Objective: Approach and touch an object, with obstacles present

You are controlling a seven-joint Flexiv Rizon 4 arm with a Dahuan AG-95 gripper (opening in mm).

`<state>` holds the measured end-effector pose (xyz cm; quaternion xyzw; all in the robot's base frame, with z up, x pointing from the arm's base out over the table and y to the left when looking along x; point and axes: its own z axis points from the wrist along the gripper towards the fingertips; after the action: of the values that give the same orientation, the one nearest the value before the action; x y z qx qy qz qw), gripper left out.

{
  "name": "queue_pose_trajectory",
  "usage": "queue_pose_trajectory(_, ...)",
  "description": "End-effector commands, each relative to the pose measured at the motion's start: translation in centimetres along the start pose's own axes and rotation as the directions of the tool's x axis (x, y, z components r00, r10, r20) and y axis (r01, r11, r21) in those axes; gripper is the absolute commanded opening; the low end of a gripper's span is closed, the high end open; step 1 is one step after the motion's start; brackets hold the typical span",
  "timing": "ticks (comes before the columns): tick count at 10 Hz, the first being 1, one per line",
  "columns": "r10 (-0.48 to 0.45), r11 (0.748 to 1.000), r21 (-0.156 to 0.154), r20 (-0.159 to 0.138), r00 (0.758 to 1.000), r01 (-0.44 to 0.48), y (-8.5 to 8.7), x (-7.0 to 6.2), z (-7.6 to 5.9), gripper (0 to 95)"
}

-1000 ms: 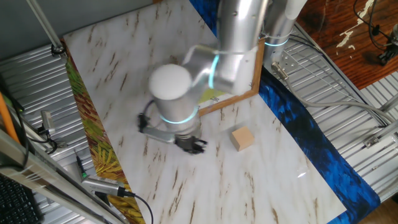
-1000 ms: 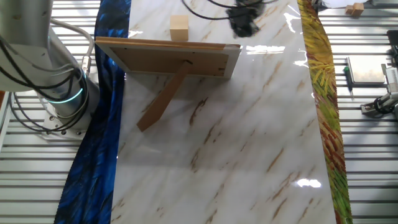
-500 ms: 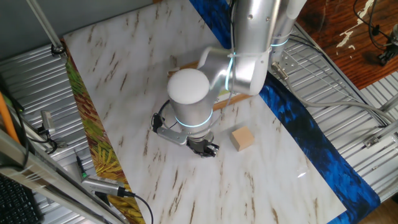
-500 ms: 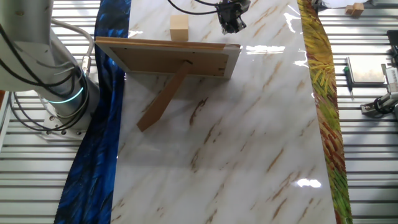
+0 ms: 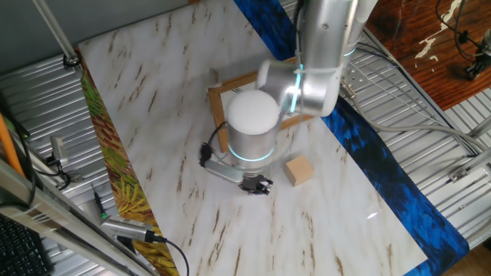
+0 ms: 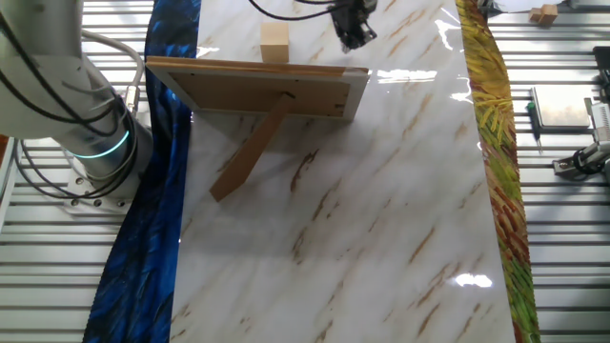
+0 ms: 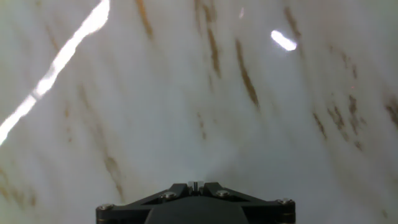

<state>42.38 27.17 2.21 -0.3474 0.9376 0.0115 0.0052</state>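
Claw (image 5: pixel 257 185) low over veined marble table (image 5: pixel 153 115), jaw state unclear, near plain tan wooden cube (image 5: pixel 300 170)

One fixed view looks down steeply from high above the marble-patterned table (image 5: pixel 153 115), facing the arm (image 5: pixel 322 46) and the front of the picture frame (image 5: pixel 219 96). The other fixed view looks from the opposite side, behind the frame (image 6: pixel 257 88), seeing its back and prop. Both share the tabletop, frame and cube (image 5: pixel 300 170) (image 6: pixel 274 43). The hand view sits close over the table (image 7: pixel 186 93), facing down at bare surface.
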Motion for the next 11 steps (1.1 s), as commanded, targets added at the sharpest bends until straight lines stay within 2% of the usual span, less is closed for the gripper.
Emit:
queue_pose_trajectory(1,-0.044,0.995,-0.085,0.005,0.999,0.044,3.1,3.0,-0.5,0.0)
queue_pose_trajectory(6,-0.02,0.994,-0.106,0.016,1.0,0.021,5.8,5.2,-0.6,0.0)
queue_pose_trajectory(11,-0.016,0.993,-0.119,0.028,0.999,0.02,7.1,6.0,-0.4,0.0)
